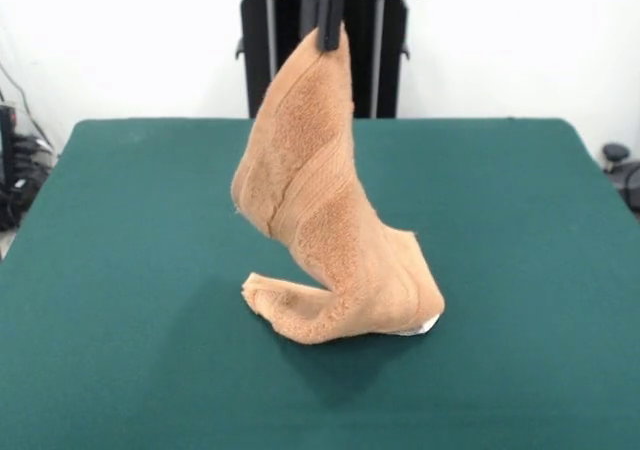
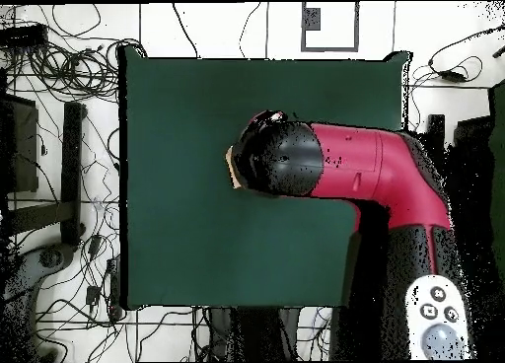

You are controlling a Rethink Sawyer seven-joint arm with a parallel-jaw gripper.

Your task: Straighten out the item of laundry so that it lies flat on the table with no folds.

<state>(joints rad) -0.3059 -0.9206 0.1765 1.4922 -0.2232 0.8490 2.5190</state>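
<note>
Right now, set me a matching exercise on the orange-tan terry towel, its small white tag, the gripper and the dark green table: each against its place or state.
Things:
1. orange-tan terry towel
2. small white tag
3. black gripper
4. dark green felt-topped table

States:
A. clamped on the cloth's top corner
B. lies beneath everything
C. at the low right end, by the tabletop
D. hangs lifted, bottom crumpled on the surface

Pairs: 1-D, 2-C, 3-A, 4-B

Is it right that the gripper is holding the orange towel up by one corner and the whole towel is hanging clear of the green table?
Not quite. The gripper does hold the towel up by its top, but the front view shows its lower end resting bunched on the green table, not hanging clear.
</note>
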